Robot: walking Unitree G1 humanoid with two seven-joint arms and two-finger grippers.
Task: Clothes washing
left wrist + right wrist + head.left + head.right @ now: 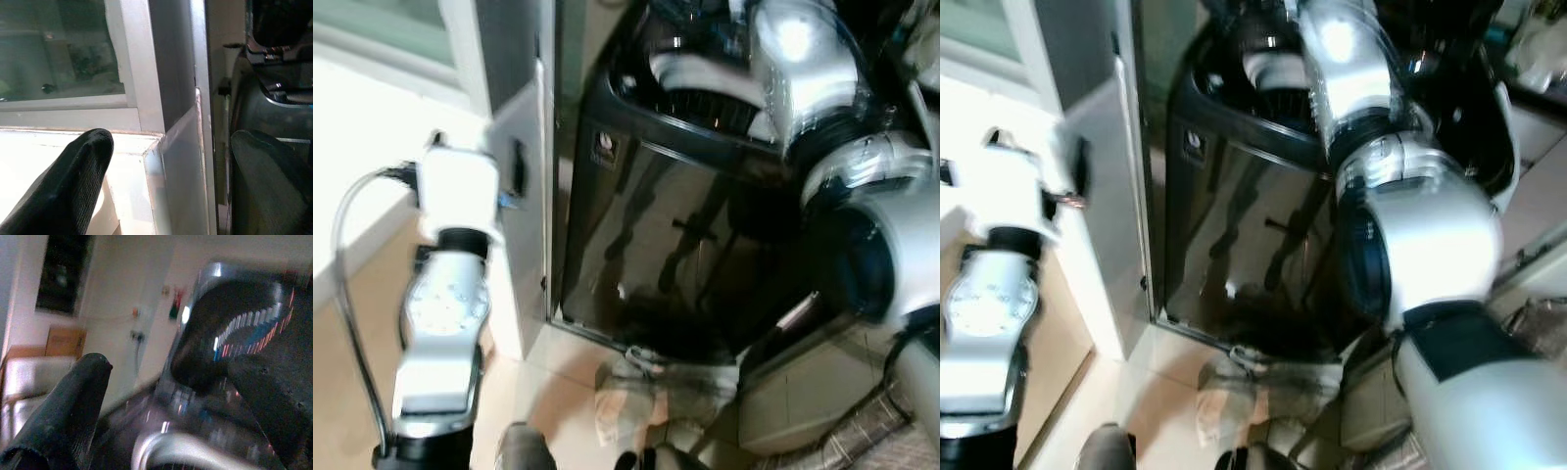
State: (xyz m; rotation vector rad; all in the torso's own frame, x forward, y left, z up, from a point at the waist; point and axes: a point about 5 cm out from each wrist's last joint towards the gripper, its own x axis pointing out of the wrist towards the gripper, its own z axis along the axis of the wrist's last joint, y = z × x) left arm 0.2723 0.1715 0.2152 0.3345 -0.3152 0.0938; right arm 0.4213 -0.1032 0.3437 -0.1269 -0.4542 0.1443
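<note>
Right arm (1410, 215) reaches forward, left arm (445, 313) raised, both jaws parted.

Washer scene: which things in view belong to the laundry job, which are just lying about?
Job:
- black top-load washing machine, lid up
- right gripper, open, at the machine's top
- crumpled cloth on the floor by its base

Lying about:
- white ledge below the window
- left gripper, open, off to the side

A grey window frame (142, 63) stands above a white ledge (44, 156).
</note>
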